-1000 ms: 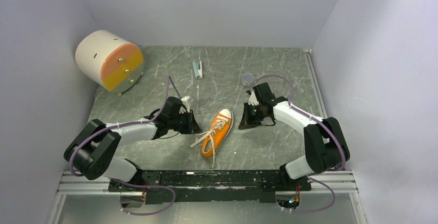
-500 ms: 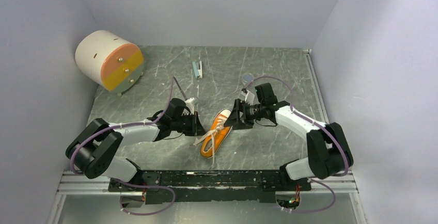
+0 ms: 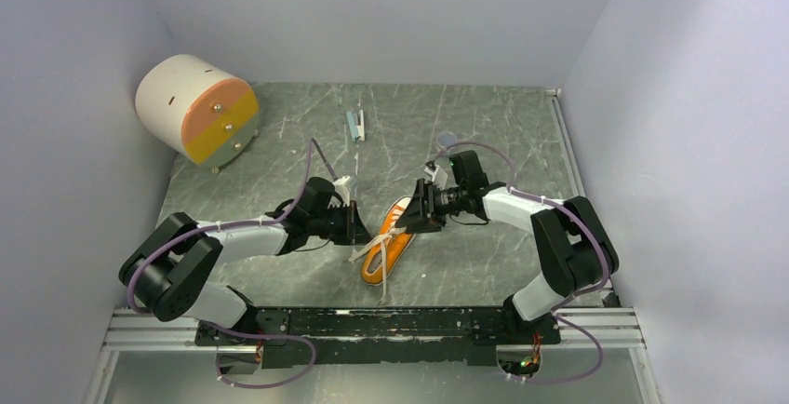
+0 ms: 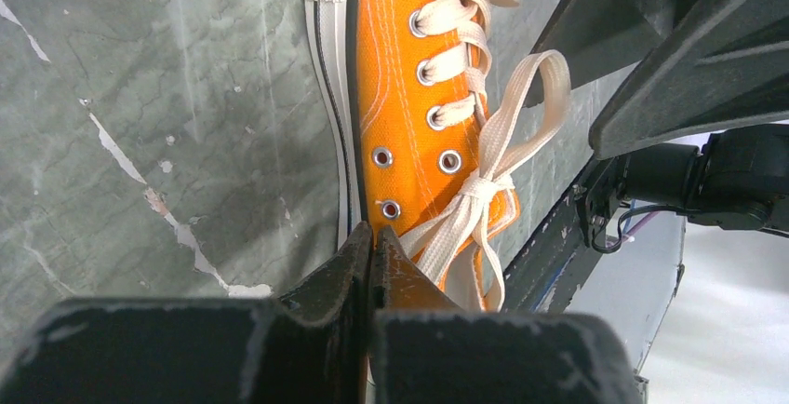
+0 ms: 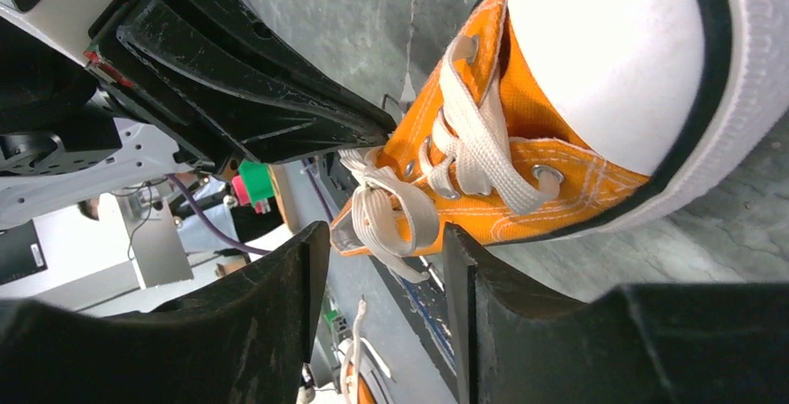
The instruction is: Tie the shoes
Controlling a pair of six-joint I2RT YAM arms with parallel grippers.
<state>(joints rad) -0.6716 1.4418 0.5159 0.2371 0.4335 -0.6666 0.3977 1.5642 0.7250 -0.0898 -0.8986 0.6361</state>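
The shoe (image 3: 383, 253) is a small orange sneaker lying at the table's middle, toe pointing away from the arm bases. Its white laces (image 4: 479, 183) are knotted once near the tongue top, with one loop (image 4: 535, 87) standing free. My left gripper (image 4: 374, 236) is shut, its tips against the shoe's orange side by the lowest eyelet (image 4: 391, 208), nothing visibly clamped. My right gripper (image 5: 383, 235) hangs by the laces at the shoe's right side, jaws open, a lace loop (image 5: 391, 218) just beyond the fingertips. From above, the left gripper (image 3: 352, 227) and right gripper (image 3: 414, 213) flank the shoe.
A white cylinder with an orange and yellow face (image 3: 195, 109) lies at the back left. A small blue-white item (image 3: 356, 125) and a small round grey thing (image 3: 447, 140) sit further back. Walls close in on three sides; a metal rail (image 3: 372, 328) runs along the near edge.
My right gripper has opened and swung left from beside the shoe to its laces. The left gripper has edged right until its tips touch the shoe's side.
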